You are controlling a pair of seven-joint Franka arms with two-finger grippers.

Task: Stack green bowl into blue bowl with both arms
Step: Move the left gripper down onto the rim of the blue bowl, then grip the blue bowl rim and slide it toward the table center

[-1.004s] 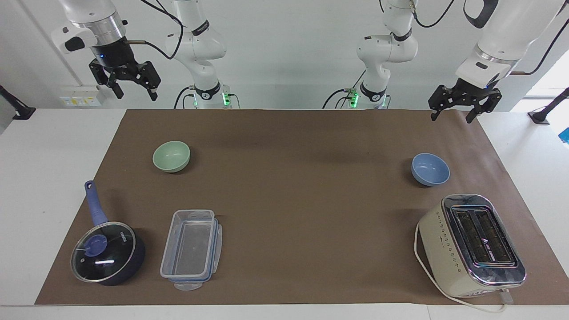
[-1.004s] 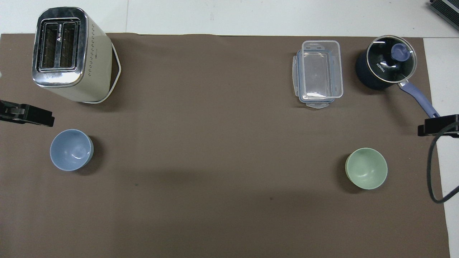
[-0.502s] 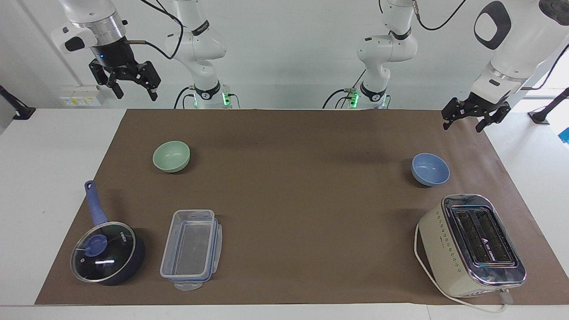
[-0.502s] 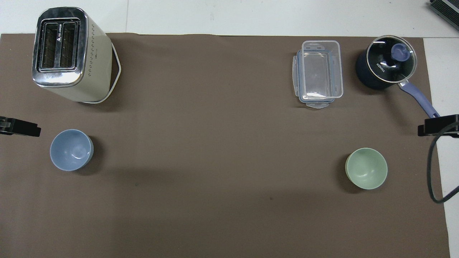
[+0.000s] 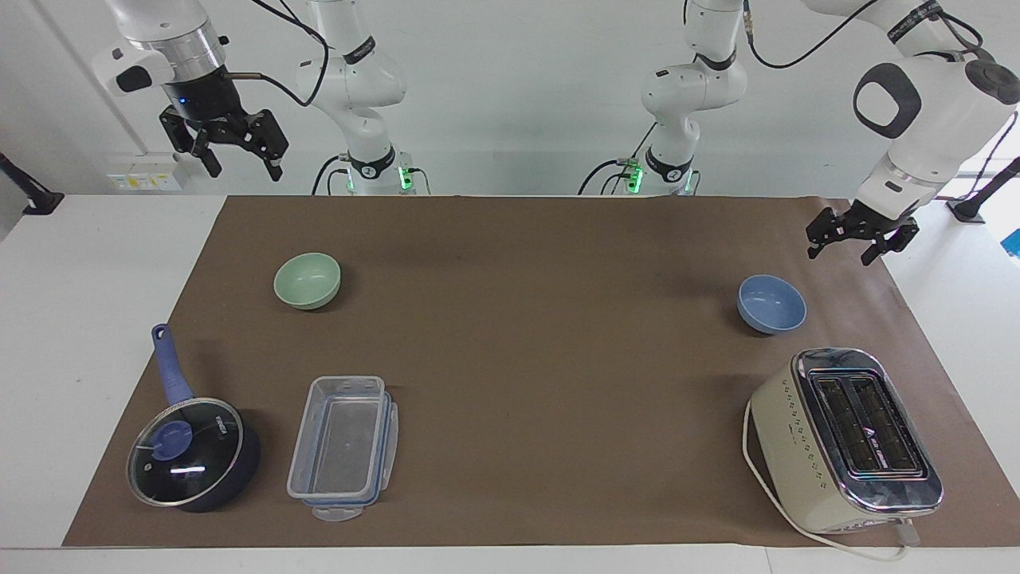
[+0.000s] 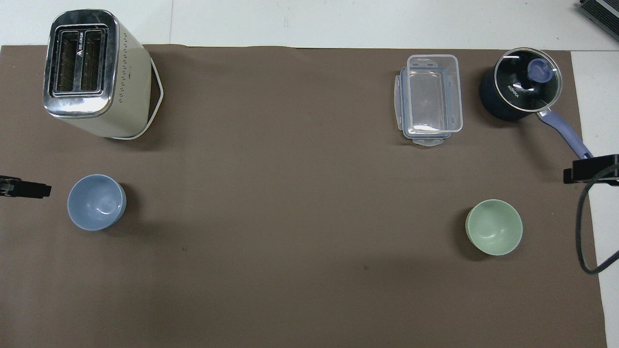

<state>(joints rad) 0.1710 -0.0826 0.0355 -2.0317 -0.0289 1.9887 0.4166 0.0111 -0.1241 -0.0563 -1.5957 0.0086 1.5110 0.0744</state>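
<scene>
The pale green bowl [image 5: 307, 280] [image 6: 493, 227] sits upright on the brown mat toward the right arm's end. Toward the left arm's end stands the periwinkle blue bowl [image 5: 770, 303] [image 6: 96, 201], also upright and holding nothing. My left gripper [image 5: 839, 255] hangs open in the air over the mat's edge beside the blue bowl, clear of it; only its tip [image 6: 24, 189] shows in the overhead view. High above the table's corner, my right gripper [image 5: 243, 163] waits open with nothing in it.
A cream toaster [image 5: 849, 438] stands farther from the robots than the blue bowl. A clear plastic container [image 5: 343, 446] and a dark lidded saucepan [image 5: 191, 450] lie farther out than the green bowl. A black cable [image 6: 582, 232] hangs by the mat's edge.
My left gripper has come down and swung outward, ending lower beside the blue bowl. The right gripper and both bowls have stayed put.
</scene>
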